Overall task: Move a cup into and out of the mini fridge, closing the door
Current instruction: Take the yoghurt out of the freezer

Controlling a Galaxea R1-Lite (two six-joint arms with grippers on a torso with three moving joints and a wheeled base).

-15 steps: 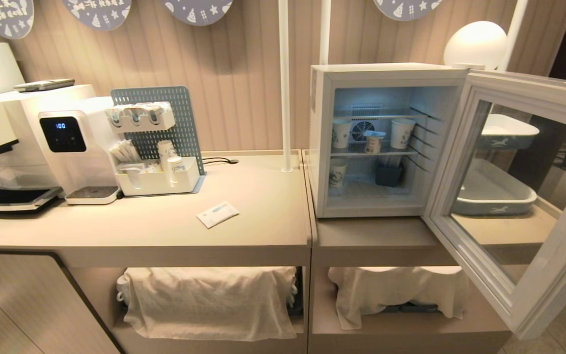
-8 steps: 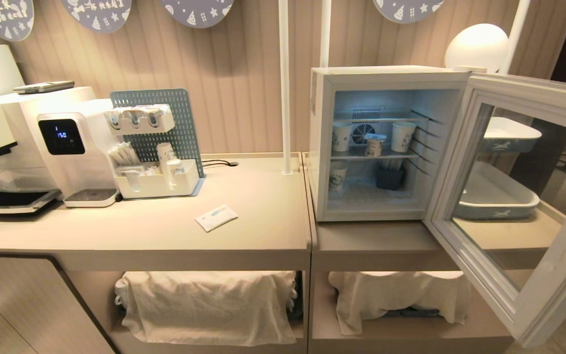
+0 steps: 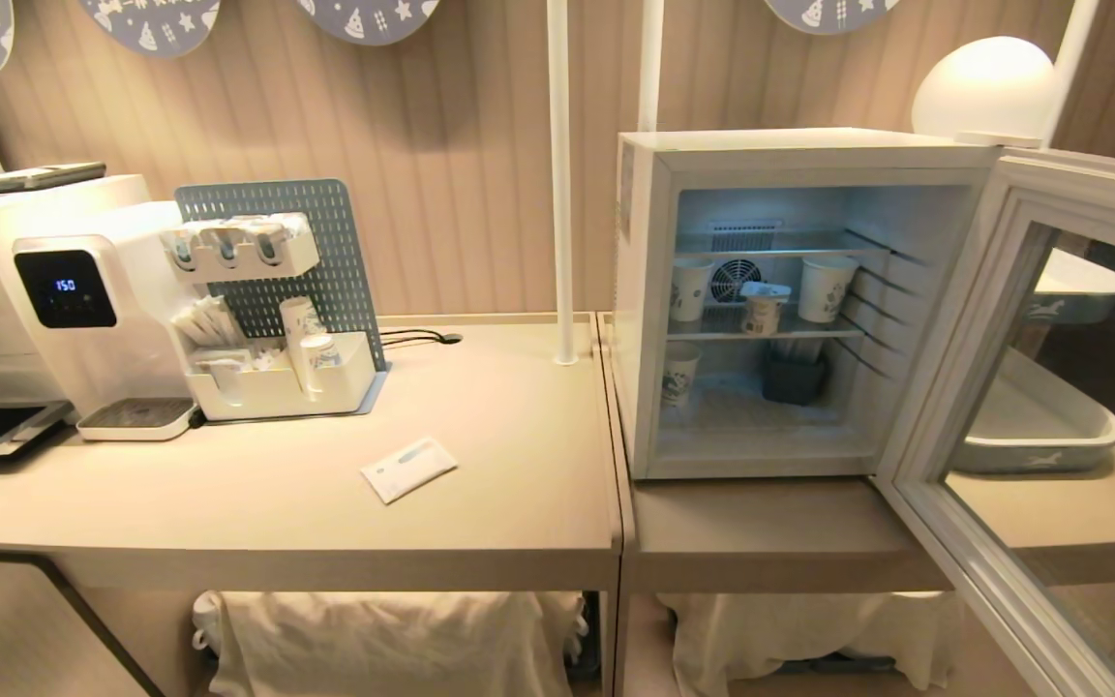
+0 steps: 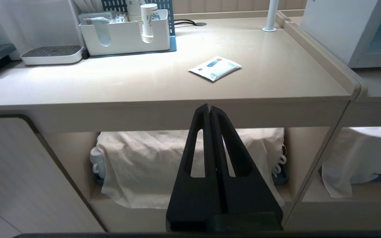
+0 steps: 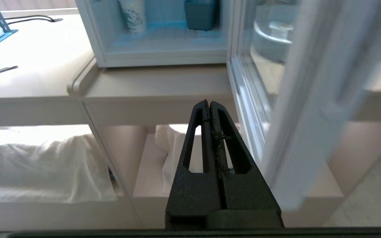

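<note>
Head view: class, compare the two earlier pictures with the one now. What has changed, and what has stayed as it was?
Only the camera moved: the whole scene has shifted and looms closer, so the robot has approached. The fridge still stands with its door open, and the cup is still on the middle shelf. Nothing was grasped or released.

Beige ribbed wall panelling point(image 3: 480, 145); light wood counter point(image 3: 480, 484); white poles point(image 3: 560, 174); globe lamp point(image 3: 983, 87) lit.

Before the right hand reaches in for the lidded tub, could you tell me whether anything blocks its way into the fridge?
Nothing visible does. The door stands wide open, and the cup sits on the middle shelf of the mini fridge between two paper cups, its front clear. The right hand is shut, low before the counter edge.
</note>
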